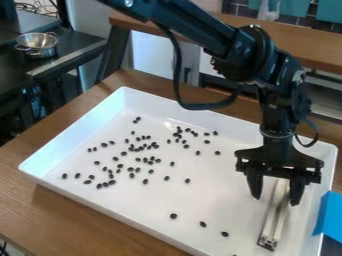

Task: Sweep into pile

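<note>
My gripper (pixel 275 200) hangs at the right side of the white tray (pixel 220 195), with its two fingers spread apart. Between and below the fingers is a silver bar (pixel 274 220), its lower end pointing toward the tray's front right edge; its upper end is hidden behind the gripper. Gaps show between the bar and the left finger. Small black beans (pixel 145 181) lie scattered over the left and middle of the tray, densest around its centre left. Several stray ones (pixel 203 224) lie near the front wall.
Raised walls (pixel 73 131) surround the tray, which rests on a brown wooden table (pixel 60 210). A blue object (pixel 328 217) stands at the right edge. A metal pot (pixel 37 44) sits on a dark counter at the upper left.
</note>
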`<state>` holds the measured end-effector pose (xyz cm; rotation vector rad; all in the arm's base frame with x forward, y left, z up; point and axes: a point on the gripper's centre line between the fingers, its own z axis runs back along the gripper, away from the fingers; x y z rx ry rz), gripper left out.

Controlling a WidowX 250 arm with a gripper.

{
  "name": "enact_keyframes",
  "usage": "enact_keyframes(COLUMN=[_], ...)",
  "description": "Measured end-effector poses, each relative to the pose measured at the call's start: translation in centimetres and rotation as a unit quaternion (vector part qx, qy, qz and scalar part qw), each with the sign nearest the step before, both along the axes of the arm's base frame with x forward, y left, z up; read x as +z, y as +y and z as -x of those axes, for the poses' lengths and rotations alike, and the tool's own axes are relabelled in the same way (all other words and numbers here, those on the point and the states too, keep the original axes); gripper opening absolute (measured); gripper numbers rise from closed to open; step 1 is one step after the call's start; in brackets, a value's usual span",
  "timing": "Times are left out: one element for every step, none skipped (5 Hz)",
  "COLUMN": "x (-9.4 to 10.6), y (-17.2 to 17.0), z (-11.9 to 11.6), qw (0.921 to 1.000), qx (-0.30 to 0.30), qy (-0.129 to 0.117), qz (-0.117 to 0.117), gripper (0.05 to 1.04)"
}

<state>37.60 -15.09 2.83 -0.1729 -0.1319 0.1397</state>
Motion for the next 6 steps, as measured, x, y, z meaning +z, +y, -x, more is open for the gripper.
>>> enact_keyframes(x=[-0.5, -0.4, -0.2, 0.4, 0.0, -0.9], y=[0.2, 0.8, 2.2, 4.8, 7.0, 8.6], z=[0.5, 1.0, 0.6, -0.6, -1.0, -0.7], qw=[1.0000, 0.9996, 0.9991, 0.9989, 0.9993, 0.9995], qx=[-0.002, -0.006, 0.010, 0.023, 0.022, 0.020], qy=[0.009, 0.029, 0.041, 0.039, 0.028, 0.023], qz=[0.003, 0.004, 0.008, 0.014, 0.006, 0.003], gripper=[0.397, 0.380, 0.379, 0.379, 0.379, 0.379])
